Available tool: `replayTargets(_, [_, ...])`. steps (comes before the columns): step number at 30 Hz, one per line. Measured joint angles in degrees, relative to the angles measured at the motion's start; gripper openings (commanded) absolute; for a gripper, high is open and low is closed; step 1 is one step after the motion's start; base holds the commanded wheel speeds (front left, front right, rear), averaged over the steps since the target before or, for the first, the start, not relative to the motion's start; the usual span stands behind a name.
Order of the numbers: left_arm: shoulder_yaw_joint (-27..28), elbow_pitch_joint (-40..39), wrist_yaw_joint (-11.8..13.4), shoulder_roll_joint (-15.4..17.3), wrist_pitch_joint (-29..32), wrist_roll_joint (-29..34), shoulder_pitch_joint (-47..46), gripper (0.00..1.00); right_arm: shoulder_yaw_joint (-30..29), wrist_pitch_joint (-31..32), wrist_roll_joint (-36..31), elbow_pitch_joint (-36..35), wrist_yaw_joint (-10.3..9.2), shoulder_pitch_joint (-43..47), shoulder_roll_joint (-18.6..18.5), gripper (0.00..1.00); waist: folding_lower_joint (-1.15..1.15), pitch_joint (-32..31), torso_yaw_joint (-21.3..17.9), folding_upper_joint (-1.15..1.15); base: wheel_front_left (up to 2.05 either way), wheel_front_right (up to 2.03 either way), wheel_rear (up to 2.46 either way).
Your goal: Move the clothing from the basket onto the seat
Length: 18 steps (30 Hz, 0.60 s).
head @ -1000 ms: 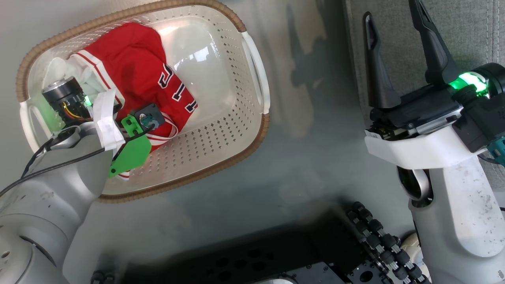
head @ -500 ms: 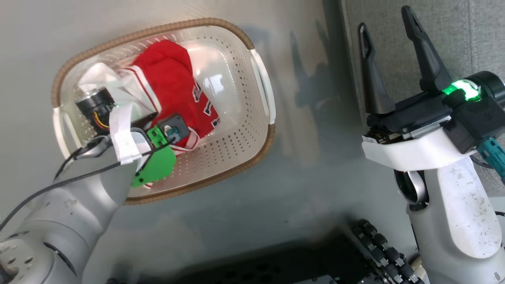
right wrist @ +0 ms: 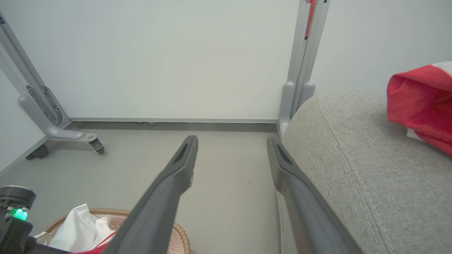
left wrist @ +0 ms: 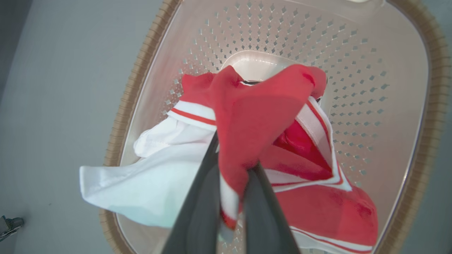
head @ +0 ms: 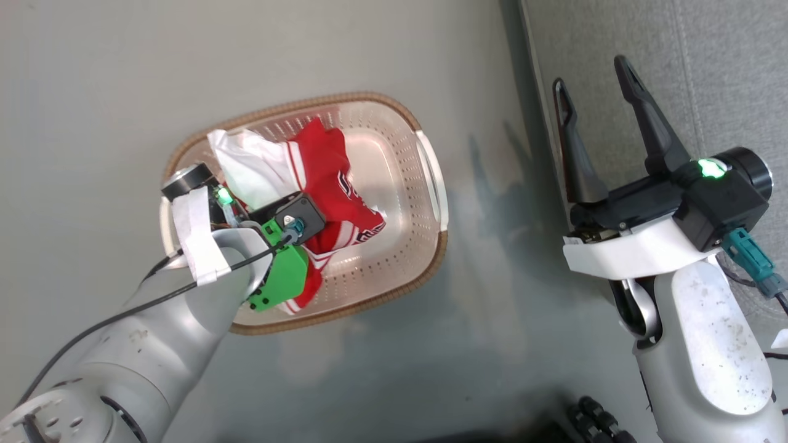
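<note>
Pressed together on a fold of cloth, the two dark fingers of my left gripper (left wrist: 233, 168) pinch a red jersey (left wrist: 257, 116) with white striped trim at the lower centre of the left wrist view. The fabric bunches up from the pinch towards the middle of that frame. A broad white panel of cloth (left wrist: 152, 183) spreads out to the lower left and crosses the rim there. Behind it all I see the cream-white perforated plastic basket (left wrist: 385, 106) with its brown woven-look rim. I cannot tell whether the lower folds touch its bottom.

From the head camera, the basket (head: 345, 98) sits left of centre on the plain grey floor (head: 184, 61). The jersey (head: 326, 178) shows dark numerals, and the white panel (head: 246, 166) rises at its upper left. My left forearm reaches up from the lower left corner and covers the near end of the basket.

At the right of the frame, my right gripper (head: 589, 72) has its fingers spread wide, with nothing between them. It hangs over the edge of the large light-grey fabric-upholstered seat (head: 708, 74), which takes up the upper right corner, well apart from the basket.

Through the right wrist camera, the spread right gripper (right wrist: 232, 141) points at the floor beside the seat (right wrist: 353, 158). A second red garment (right wrist: 420, 102) lies on the seat at the right edge.
</note>
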Motion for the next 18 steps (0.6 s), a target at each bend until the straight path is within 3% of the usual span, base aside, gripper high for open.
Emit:
replayTargets(5, [1.99,-2.05,0.22,-0.55,-0.6,-1.9,1.58,0.0,-0.55,0.0,0.02,1.71,0.0,2.03,0.0,1.0,0.0,-4.41,1.24,0.0,0.0,0.0,0.0])
replayTargets(18, [12.26,-18.2,3.21,1.55,-0.7,-4.35,6.89,0.0,-1.9,0.0,0.14,4.7,0.0,7.13,0.0,1.0,0.0,-16.07,4.29,0.0,0.0,0.0,0.0])
